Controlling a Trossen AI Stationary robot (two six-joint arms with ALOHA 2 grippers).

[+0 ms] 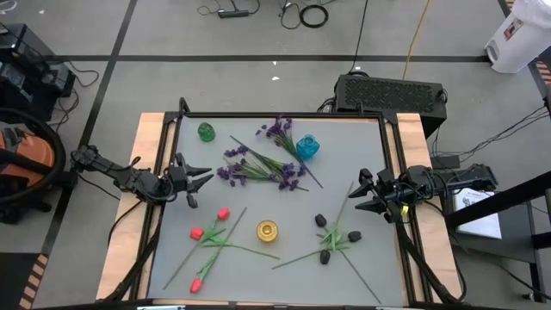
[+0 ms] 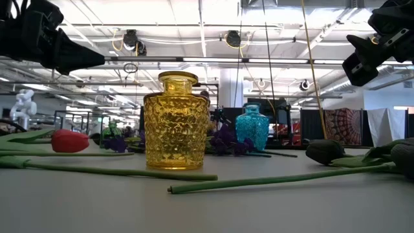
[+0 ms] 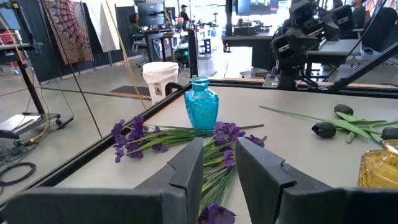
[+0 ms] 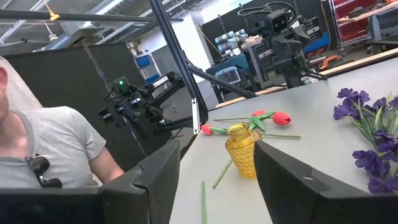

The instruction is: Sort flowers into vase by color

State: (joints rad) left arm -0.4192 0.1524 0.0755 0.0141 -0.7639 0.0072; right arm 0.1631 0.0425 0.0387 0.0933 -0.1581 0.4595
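**Spotter:** Okay, what have you got on the table?

**Me:** From above I see three vases. The yellow vase [image 1: 267, 230] stands near the front, the blue vase [image 1: 307, 146] toward the back right, and a green vase [image 1: 207, 132] at the back left. All the flowers lie flat on the grey table [image 1: 362, 164]; none is in a vase.

**Spotter:** Where does each colour lie?

**Me:** The purple flowers [image 1: 267, 164] are spread across the back middle, between the green and blue vases, one spray just beside the blue one. The red tulips [image 1: 207, 237] lie front left, stems crossing, just left of the yellow vase. The black flowers [image 1: 331, 239] lie front right, stems fanning out.

**Spotter:** And the arms?

**Me:** My left gripper [image 1: 205, 176] hangs over the table's left side, pointing at the purple flowers. Through its wrist camera the fingers [image 3: 186, 171] stand apart with a clear gap and nothing between them. My right gripper [image 1: 355, 196] sits at the right edge, above the black flowers' stems. Its fingers [image 4: 283, 171] are spread too, nothing held; the yellow vase shows through the gap, well beyond.

**Spotter:** Touching the table?

**Me:** Probably not. At table height both grippers show high up, though only partly in frame.
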